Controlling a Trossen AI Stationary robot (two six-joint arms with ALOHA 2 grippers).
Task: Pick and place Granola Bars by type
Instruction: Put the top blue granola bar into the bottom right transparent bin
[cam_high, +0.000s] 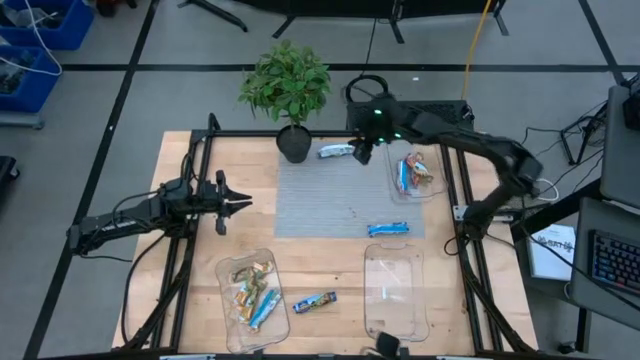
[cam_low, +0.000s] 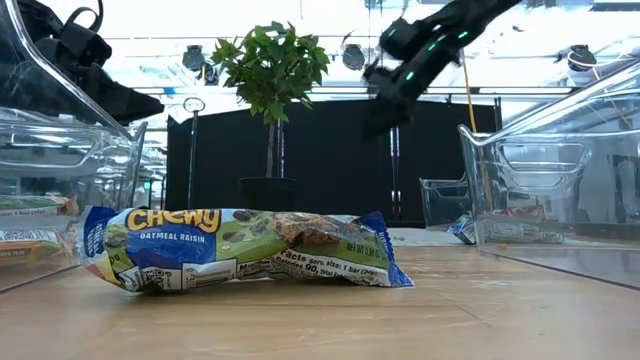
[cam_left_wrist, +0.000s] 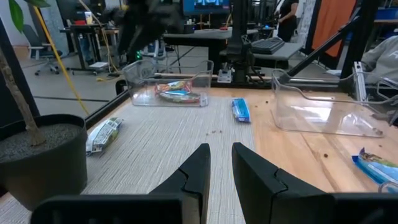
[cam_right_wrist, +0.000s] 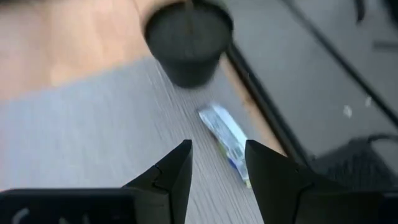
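The right arm is reaching from the right edge toward the upper middle of the high view, its right gripper (cam_high: 361, 153) pointing down with fingers parted (empty between them). The left gripper (cam_high: 243, 203) is waiting at centre-left, fingers nearly together.

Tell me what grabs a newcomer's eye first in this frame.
The right gripper hangs open over a blue-wrapped bar at the grey mat's far edge, beside the potted plant. In the low view, a Chewy oatmeal raisin bar fills the foreground.
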